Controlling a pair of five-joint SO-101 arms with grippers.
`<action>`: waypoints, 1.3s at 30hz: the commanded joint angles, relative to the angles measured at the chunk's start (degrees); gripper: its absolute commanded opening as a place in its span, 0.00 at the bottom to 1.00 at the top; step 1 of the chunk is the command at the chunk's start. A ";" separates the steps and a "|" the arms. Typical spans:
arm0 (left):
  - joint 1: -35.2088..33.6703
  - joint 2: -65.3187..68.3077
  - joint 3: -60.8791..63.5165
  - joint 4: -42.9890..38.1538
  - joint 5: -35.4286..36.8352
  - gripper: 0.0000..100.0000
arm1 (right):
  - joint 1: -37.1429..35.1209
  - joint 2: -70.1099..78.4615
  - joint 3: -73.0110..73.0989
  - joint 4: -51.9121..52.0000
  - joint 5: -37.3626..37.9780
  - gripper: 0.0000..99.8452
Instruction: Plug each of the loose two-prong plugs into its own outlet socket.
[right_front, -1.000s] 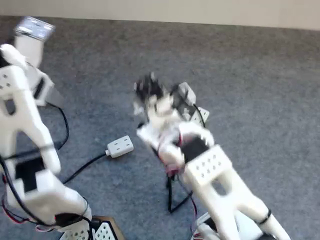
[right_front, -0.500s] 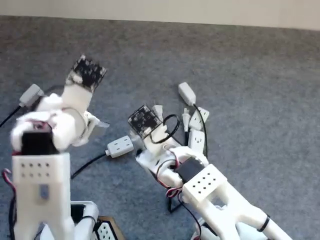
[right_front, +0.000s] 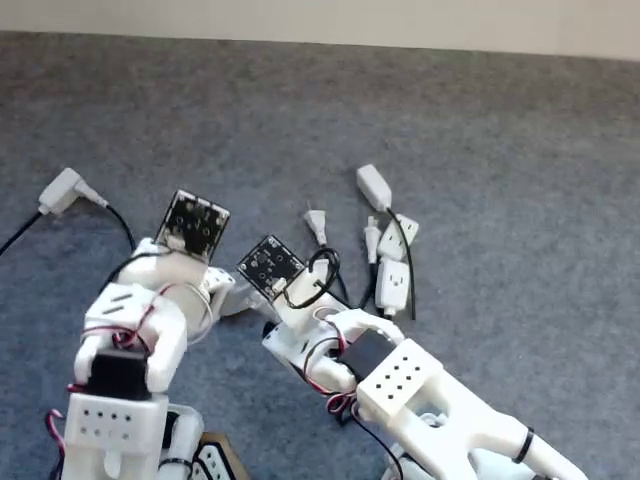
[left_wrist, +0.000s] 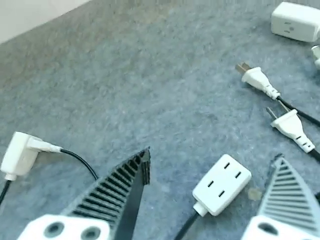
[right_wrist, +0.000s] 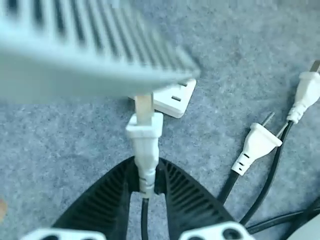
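Observation:
My left gripper (left_wrist: 212, 159) hangs open low over the carpet, its fingers on either side of a white outlet socket (left_wrist: 220, 185) on a black cord. My right gripper (right_wrist: 145, 131) is shut on a white two-prong plug (right_wrist: 144, 136), whose prongs point at that same socket (right_wrist: 172, 98) from a short distance. Two loose plugs (right_front: 315, 222) (right_front: 372, 238) lie on the carpet beyond both arms, and they appear again as the nearer plug (right_wrist: 257, 143) and the farther plug (right_wrist: 307, 95). In the high view the two wrists meet near the middle, covering the socket.
Three more white sockets (right_front: 375, 185) (right_front: 400, 232) (right_front: 393, 284) lie to the right with black cords among them. A white socket with a plug (right_front: 62, 190) already in it lies at the far left. Open grey carpet (right_front: 500, 130) stretches behind.
The left arm has swung in from the left over the socket. The right arm has drawn back and leftward toward the same socket with its plug.

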 joint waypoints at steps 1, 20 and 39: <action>1.27 -6.20 5.41 0.00 0.97 0.36 | -0.22 -0.92 -0.92 -0.75 -0.79 0.00; 1.54 -9.89 14.90 -1.23 0.70 0.36 | 1.36 -1.54 -20.53 19.74 -1.93 0.00; 6.81 -9.80 16.04 -0.35 -0.53 0.36 | 2.68 -1.54 -22.11 20.79 -0.62 0.00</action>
